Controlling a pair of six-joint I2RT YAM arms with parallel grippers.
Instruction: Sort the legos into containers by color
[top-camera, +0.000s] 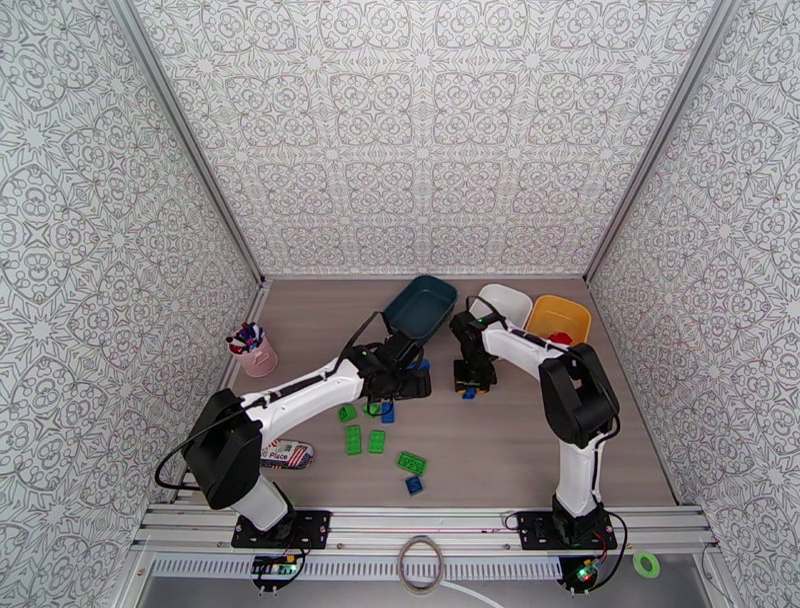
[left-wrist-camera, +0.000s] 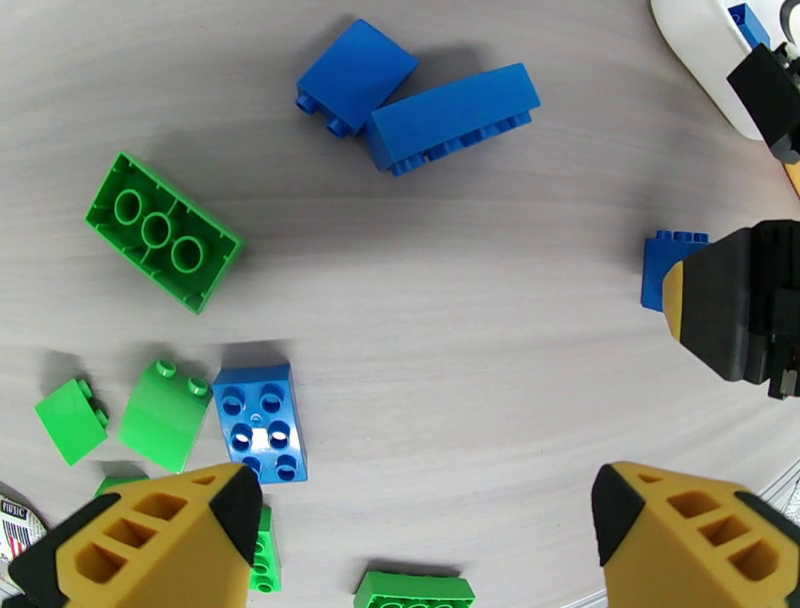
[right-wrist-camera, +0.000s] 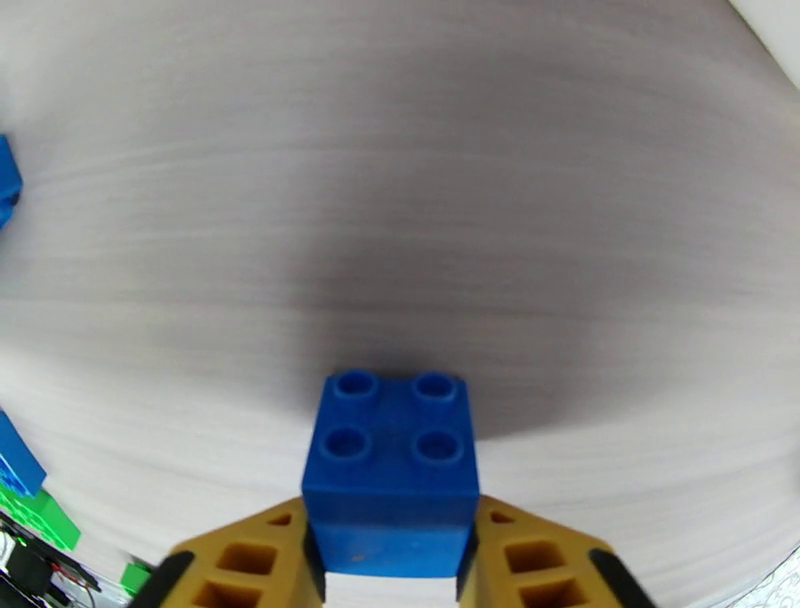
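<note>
Right jaws pinch a square blue lego (right-wrist-camera: 390, 470) by its two sides, one yellow finger (right-wrist-camera: 250, 562) pressed to each flank, four studs facing up. Whether its base touches the grey wood-grain surface (right-wrist-camera: 420, 180) or sits just above it cannot be told.

Reading the top view as a clock with the arm bases at 6, that lego (top-camera: 468, 393) is at 5 o'clock from the dark teal bin (top-camera: 420, 305) and well clear of all three containers. The teal bin lies at 12 o'clock on the surface, the white bin (top-camera: 505, 303) at 1 o'clock and the yellow bin (top-camera: 560, 318) at 2 o'clock. Something red (top-camera: 561, 338) lies in the yellow bin.

Left jaws are spread wide with nothing between them, at 6 o'clock from the teal bin. In the left wrist view their fingers (left-wrist-camera: 150, 545) stand low over a scatter of legos. A blue brick (left-wrist-camera: 260, 420), studs up, is just beside the finger at 7 o'clock. Two small green bricks (left-wrist-camera: 165, 415) lie at 8 o'clock. An oblong green brick (left-wrist-camera: 165, 230) lies underside up at 10 o'clock. Two blue bricks (left-wrist-camera: 450, 118) touch each other at 12 o'clock.

More green legos (top-camera: 364, 440) lie loose at 6 o'clock of the left jaws. A pink cup (top-camera: 257, 352) stands at 9 o'clock, and a white pouch (top-camera: 287, 455) lies at 8 o'clock.
</note>
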